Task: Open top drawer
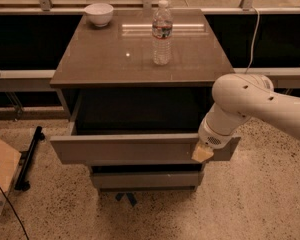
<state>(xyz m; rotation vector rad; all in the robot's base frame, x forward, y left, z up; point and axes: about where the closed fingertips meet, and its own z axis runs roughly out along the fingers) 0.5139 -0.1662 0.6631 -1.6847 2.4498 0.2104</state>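
Observation:
The top drawer is pulled out from the grey-brown cabinet; its flat handleless front faces me and its inside is in dark shadow. My gripper, on the end of the white arm, sits at the right end of that drawer front, its cream tip at the front's lower part. A shorter drawer front below is pulled out a little.
A water bottle and a white bowl stand on the cabinet top. A cardboard box and a black stand lie on the floor at left. A white cable hangs at the back right.

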